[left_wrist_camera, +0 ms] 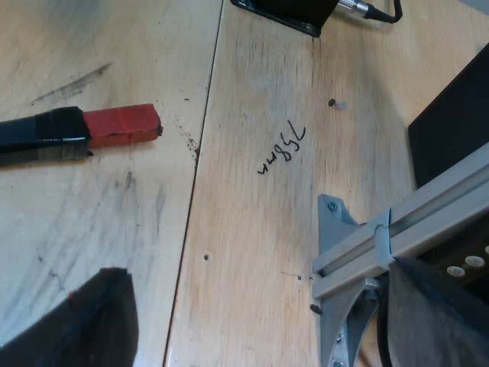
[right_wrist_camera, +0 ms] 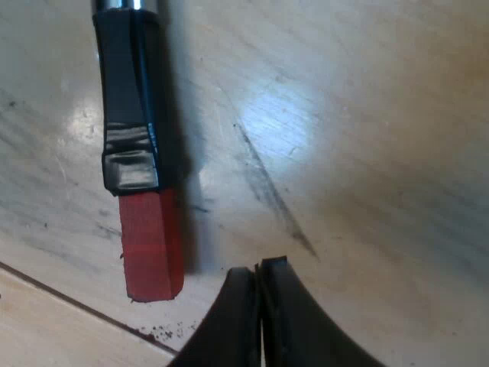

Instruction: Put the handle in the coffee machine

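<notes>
Handle (left_wrist_camera: 46,134): lies loose and flat on the table (left_wrist_camera: 252,92), not yet in any machine.
Red end (right_wrist_camera: 151,252): the handle's free tip, bare and easy to reach.
Right gripper (right_wrist_camera: 260,267): still well above the table, not yet down beside the red end, fingers pressed together on nothing; probably they must spread before a grasp.
Left gripper (left_wrist_camera: 256,306): well apart from the handle, fingers spread wide with nothing between; likely standing by.
Specks (right_wrist_camera: 157,330): dark crumbs, maybe grounds, on the table by the red end.
Neck (right_wrist_camera: 126,4): metal at the handle's far end; the basket's contents cannot be told.
</notes>
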